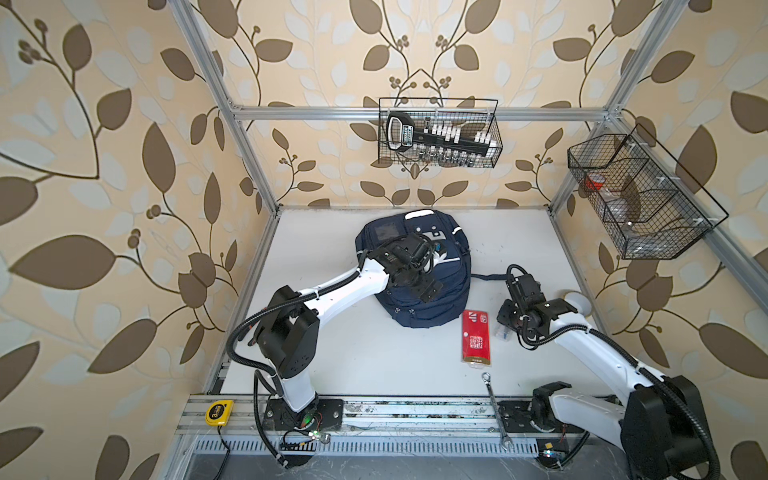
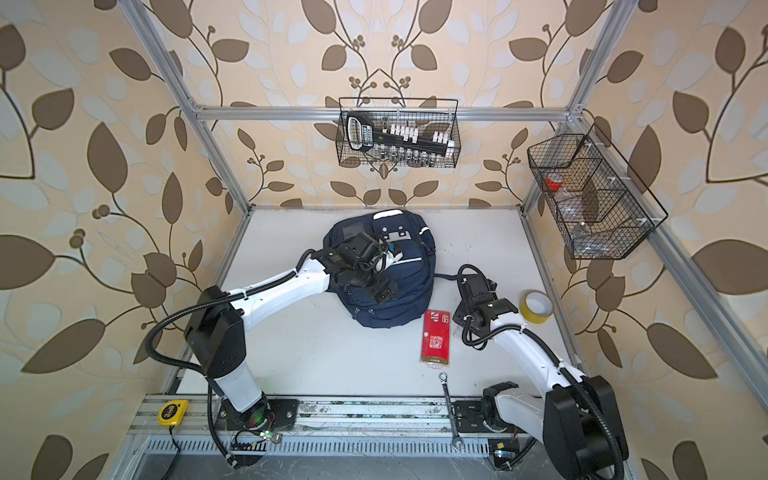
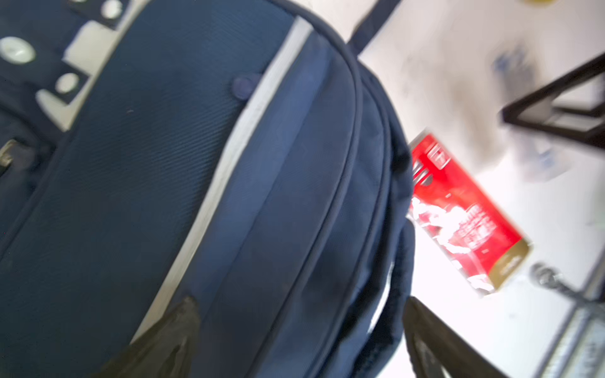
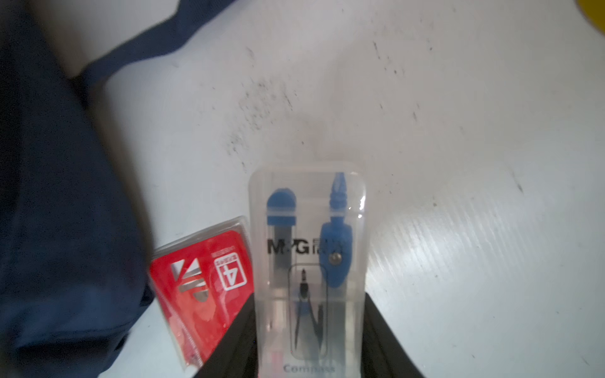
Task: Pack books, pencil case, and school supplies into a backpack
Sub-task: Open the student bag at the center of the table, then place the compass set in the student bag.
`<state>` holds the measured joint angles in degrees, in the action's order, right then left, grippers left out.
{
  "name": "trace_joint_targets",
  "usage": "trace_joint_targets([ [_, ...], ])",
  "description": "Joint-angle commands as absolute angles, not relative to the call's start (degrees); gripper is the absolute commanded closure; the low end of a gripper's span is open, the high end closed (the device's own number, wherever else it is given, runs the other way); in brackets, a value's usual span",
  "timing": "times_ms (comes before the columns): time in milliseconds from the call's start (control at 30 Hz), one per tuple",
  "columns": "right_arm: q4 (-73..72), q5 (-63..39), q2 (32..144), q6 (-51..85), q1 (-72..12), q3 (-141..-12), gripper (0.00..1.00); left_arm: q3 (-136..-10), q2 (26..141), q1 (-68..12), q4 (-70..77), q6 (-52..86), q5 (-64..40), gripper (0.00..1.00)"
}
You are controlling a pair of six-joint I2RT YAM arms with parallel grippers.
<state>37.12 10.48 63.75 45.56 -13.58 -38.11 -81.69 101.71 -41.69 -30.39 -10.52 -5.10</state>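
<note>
Right gripper (image 4: pixel 309 299): fingers set against both long sides of the clear compass case (image 4: pixel 307 229). Cannot tell whether the case rests on the white table (image 4: pixel 458 163) or sits just off it. Black print on it reads "M&G", with "Compass" near the gripper end; a blue compass shows inside. Just beside it lies the red-labelled clear box (image 4: pixel 203 294), marked with a boxed white "4". Left gripper (image 3: pixel 298 314): jaws wide, empty, above the navy backpack (image 3: pixel 147 196), which lies mid-table, white stripe across its front.
</note>
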Motion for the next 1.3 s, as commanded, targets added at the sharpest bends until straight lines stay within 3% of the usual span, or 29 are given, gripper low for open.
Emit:
trace_joint_targets([
  [0,40.8,9.6,60.8,44.3,-13.7,-41.9,0.77,-84.9,104.4,-41.2,-31.5,-17.5,3.6,0.14],
  [200,42.5,7.3,58.2,44.9,-15.2,-44.8,0.78,-88.0,107.1,-41.0,-28.4,-15.8,11.2,0.57],
  [367,42.5,6.4,58.7,46.1,-18.0,-45.9,0.79,-90.2,106.1,-41.0,-30.3,-13.2,5.4,0.71],
  [400,42.3,6.3,59.0,46.3,-18.5,-46.1,0.8,-90.7,106.0,-40.8,-31.0,-12.5,4.3,0.77],
  [433,41.6,6.0,59.2,46.5,-19.4,-46.4,0.81,-91.2,105.9,-40.3,-31.6,-11.7,2.8,0.94],
  [467,40.6,5.2,59.5,46.6,-20.2,-46.7,0.81,-91.8,105.8,-39.9,-32.5,-10.3,1.5,1.0],
  [733,27.5,-0.2,68.3,47.4,-29.8,-54.2,0.84,-97.6,103.4,-38.1,-35.0,3.9,-10.9,1.0],
  [1067,19.3,-5.6,88.6,61.8,-30.5,-67.3,0.88,-103.4,102.5,-38.1,-35.4,9.3,-17.1,1.0],
  [1200,14.5,-3.6,92.4,69.0,-30.6,-67.5,0.86,-102.8,102.0,-38.2,-33.5,10.8,-21.2,1.0],
  [1267,14.9,-3.8,95.9,70.2,-30.6,-69.7,0.77,-102.4,102.1,-38.1,-33.2,11.4,-21.5,1.0],
])
